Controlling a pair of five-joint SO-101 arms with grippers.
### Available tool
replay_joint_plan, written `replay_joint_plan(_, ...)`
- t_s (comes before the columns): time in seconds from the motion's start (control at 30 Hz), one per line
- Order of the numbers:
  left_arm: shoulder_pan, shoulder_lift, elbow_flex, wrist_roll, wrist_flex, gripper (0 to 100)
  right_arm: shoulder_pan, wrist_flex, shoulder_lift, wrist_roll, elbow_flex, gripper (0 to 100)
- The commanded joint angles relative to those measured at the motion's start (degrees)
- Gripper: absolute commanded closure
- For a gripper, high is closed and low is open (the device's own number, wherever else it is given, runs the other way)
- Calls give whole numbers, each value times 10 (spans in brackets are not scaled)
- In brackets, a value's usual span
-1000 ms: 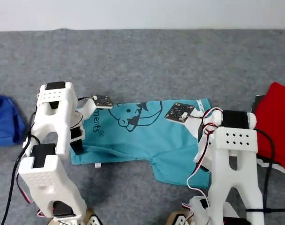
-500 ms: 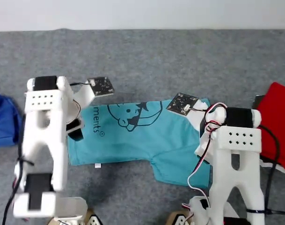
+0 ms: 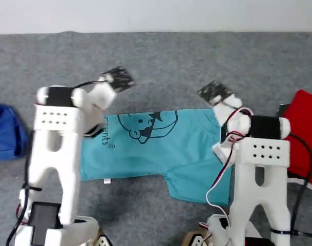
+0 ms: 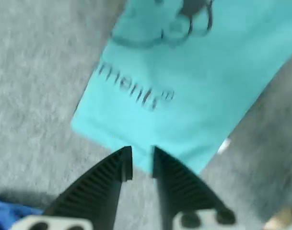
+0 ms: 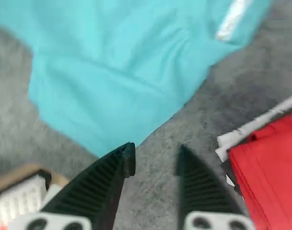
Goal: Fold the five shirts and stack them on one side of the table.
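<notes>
- Teal shirt (image 3: 156,148) lies flat, print up, on the grey felt tabletop (image 3: 171,61) between the two arms
- Left gripper (image 4: 141,163) hovers over the shirt's corner beside the print, jaws a narrow slit apart, gripping nothing
- Right gripper (image 5: 155,160) hangs above bare felt just beside the shirt's edge, jaws partly open and empty
- Blue shirt (image 3: 4,133) sits bunched at the table's left edge, red shirt (image 3: 302,133) at the right edge

Teal short-sleeved shirt with dark cartoon print (image 3: 150,148) spread on grey carpeted desk (image 3: 161,61), between my white left arm (image 3: 53,148) and my white right arm (image 3: 261,169). Crumpled blue garment (image 3: 4,133) at desk's left edge, red garment (image 3: 304,133) at right edge.
</notes>
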Motion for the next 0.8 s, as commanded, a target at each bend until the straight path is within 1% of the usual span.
replay_joint_plan(0.0, 82, -6, -16, 71, -35, 994, 32, -4, -15, -43, -88, 990)
replay_joint_plan(0.07, 128, -6, -15, 113, -57, 994, 66, -4, -15, -57, -123, 975)
replay_joint_plan(0.13, 171, -5, -15, 149, -79, 994, 106, -4, -15, -69, -160, 991)
replay_joint_plan(0.23, 236, -1, -1, 184, -118, 994, 179, -4, -15, -75, -214, 988)
replay_joint_plan(0.33, 303, 38, 7, 188, -138, 992, 249, -3, -15, -75, -263, 988)
replay_joint_plan(0.5, 399, 136, -19, 188, -137, 991, 350, -3, -15, -75, -316, 988)
replay_joint_plan(0.6, 439, 183, -56, 188, -120, 937, 384, -3, -15, -74, -332, 988)
replay_joint_plan(0.67, 462, 210, -91, 188, -99, 887, 396, -3, -16, -72, -333, 988)
replay_joint_plan(0.77, 494, 239, -134, 188, -80, 848, 410, -3, -16, -71, -333, 988)
